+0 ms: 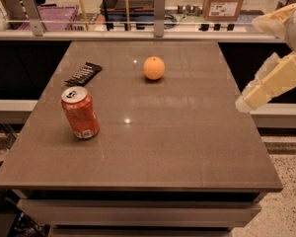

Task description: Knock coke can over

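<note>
We spot coke can upright on surface; tool well right of can, blurred, cropped, cannot tell its grip.

One high, close downward view across the table, gripper at right edge.

- Glossy brown table, my gripper just off its right edge.
- Speckled floor at right.
- Metal-posted rail behind, cardboard box beyond.
</note>
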`<state>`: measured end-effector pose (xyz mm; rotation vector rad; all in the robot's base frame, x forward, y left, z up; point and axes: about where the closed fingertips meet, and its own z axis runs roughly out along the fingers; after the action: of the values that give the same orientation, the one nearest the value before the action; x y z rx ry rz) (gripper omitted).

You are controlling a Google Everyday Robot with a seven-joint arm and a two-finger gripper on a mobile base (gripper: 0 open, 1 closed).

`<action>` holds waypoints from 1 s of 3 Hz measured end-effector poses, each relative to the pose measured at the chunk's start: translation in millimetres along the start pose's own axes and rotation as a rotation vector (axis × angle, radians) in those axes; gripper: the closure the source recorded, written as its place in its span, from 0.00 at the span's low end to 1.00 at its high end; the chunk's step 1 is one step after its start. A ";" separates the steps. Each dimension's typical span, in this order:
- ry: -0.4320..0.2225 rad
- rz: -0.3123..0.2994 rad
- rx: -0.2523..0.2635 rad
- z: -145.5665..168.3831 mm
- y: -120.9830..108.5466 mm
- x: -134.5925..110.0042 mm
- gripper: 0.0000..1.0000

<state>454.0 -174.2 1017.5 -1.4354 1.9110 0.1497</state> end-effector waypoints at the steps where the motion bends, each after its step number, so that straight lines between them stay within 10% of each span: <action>1: -0.165 -0.035 -0.008 7.3 5.3 -22.9 0.00; 3: -0.208 -0.050 0.022 17.4 6.6 -40.0 0.00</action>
<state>461.0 -131.7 1027.0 -1.3940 1.7025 0.2436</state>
